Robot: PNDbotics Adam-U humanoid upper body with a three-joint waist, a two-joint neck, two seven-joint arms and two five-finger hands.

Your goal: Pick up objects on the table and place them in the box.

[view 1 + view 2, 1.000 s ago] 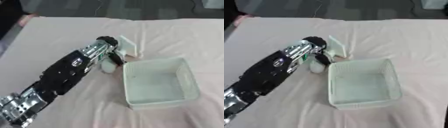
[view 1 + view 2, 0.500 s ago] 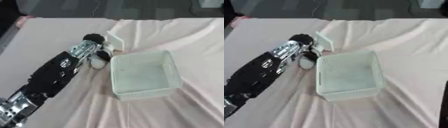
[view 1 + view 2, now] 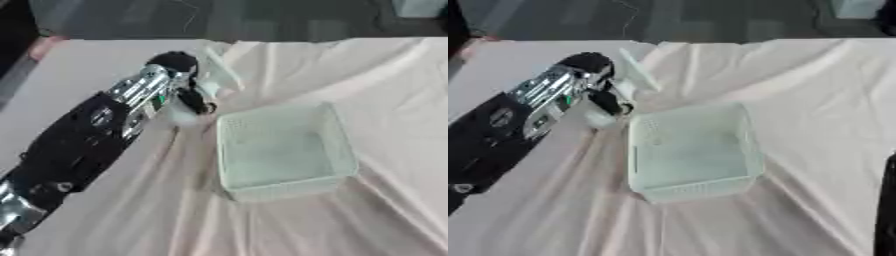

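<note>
A pale pinkish cloth (image 3: 367,90) covers the whole surface (image 3: 79,65), pulled into long folds that run toward the near edge. On it, a little right of centre, sits the box (image 3: 284,150), a pale green basket with mesh walls; nothing shows inside it. The robot's left arm (image 3: 83,145), black with silver joints, reaches in from the lower left corner up to the box's far left corner. Its left hand (image 3: 188,92) hangs just beside that corner, dark fingers curled downward around a small whitish object (image 3: 598,118) that is held clear of the box's outer wall; how far they close round it I cannot tell. A pale flat piece (image 3: 223,72) stands tilted just behind the hand. A dark strip at the right edge of the right eye view is all that shows on that side.
</note>
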